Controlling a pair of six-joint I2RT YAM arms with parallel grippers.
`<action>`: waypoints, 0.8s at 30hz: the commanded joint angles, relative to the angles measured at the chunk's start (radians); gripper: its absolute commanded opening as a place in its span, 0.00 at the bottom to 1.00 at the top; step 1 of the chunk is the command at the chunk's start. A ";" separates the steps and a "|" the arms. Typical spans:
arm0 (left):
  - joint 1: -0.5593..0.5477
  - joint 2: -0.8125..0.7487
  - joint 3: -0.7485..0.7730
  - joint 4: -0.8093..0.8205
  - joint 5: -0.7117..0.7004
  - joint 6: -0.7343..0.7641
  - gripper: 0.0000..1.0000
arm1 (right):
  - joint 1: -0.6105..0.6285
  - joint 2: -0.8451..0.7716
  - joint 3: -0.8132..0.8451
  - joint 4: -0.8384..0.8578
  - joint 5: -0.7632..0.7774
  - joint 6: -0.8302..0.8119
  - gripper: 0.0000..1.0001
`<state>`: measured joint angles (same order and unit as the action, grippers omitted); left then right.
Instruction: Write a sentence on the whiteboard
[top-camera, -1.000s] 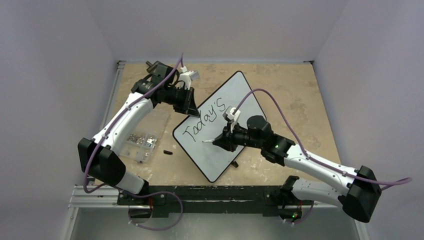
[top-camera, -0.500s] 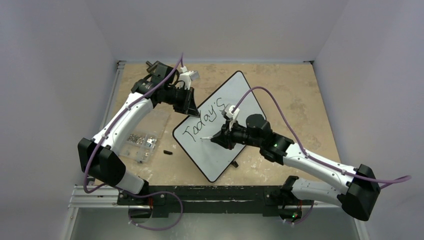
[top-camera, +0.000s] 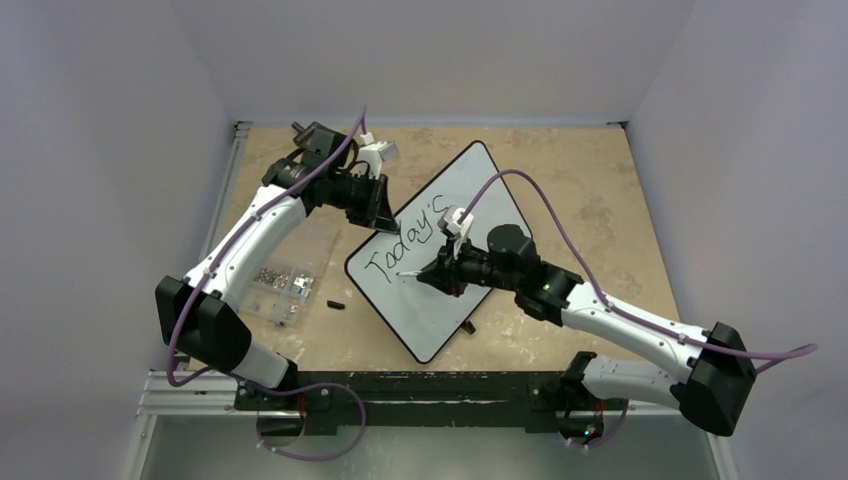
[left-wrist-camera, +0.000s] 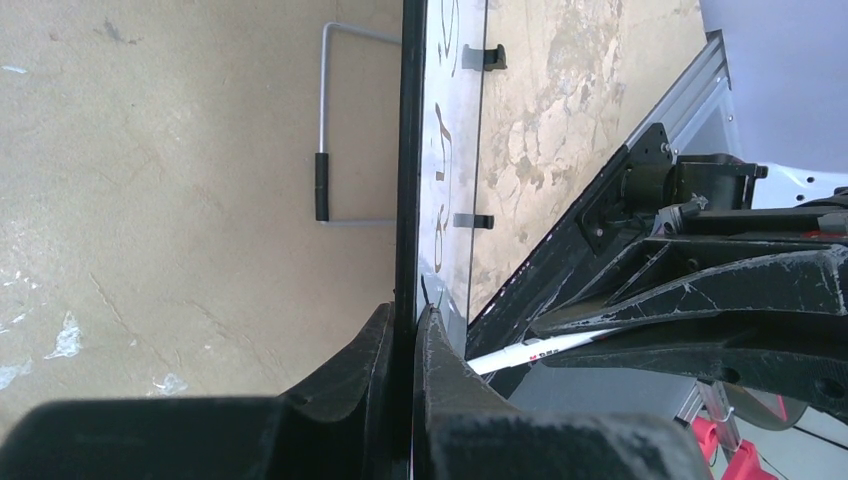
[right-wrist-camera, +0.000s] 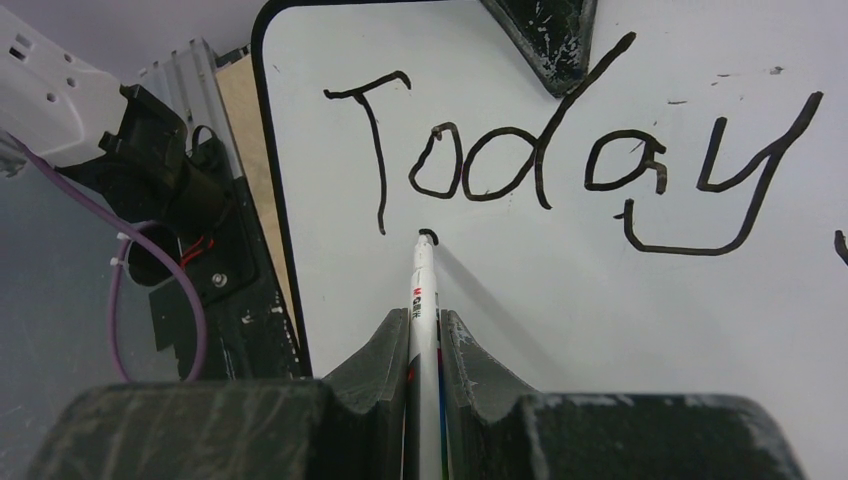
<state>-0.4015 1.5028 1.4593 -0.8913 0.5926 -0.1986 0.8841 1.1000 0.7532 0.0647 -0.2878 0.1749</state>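
Note:
The whiteboard (top-camera: 432, 312) lies slantwise in mid-table, black-rimmed, with the sentence "Today's" (top-camera: 405, 240) in black strokes. My left gripper (top-camera: 384, 217) is shut on the board's upper left rim; in the left wrist view its jaws (left-wrist-camera: 405, 312) clamp the thin black edge (left-wrist-camera: 409, 150). My right gripper (top-camera: 432, 278) is shut on a white marker (right-wrist-camera: 424, 285). The marker's black tip (right-wrist-camera: 428, 238) touches the whiteboard (right-wrist-camera: 620, 300) just under the "T" of the sentence (right-wrist-camera: 560, 170), where a small dark mark shows.
A clear plastic box of screws (top-camera: 285, 272) sits left of the board, with a small black cap (top-camera: 334, 304) beside it. A black foot (top-camera: 469, 327) juts from the board's lower right edge. A wire stand (left-wrist-camera: 335, 120) shows behind the board.
My right gripper has moved the marker only slightly, staying near the "T". The left arm has not moved.

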 joint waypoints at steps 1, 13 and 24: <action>0.010 -0.039 0.004 0.040 -0.135 0.014 0.00 | 0.017 0.010 0.035 0.000 -0.027 -0.029 0.00; 0.010 -0.040 0.004 0.041 -0.134 0.014 0.00 | 0.036 -0.021 -0.005 -0.063 0.039 -0.019 0.00; 0.010 -0.044 0.003 0.042 -0.134 0.011 0.00 | 0.050 -0.035 -0.008 -0.181 0.112 0.030 0.00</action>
<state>-0.4019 1.5009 1.4593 -0.8909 0.5934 -0.1993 0.9230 1.0702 0.7437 -0.0490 -0.2432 0.1833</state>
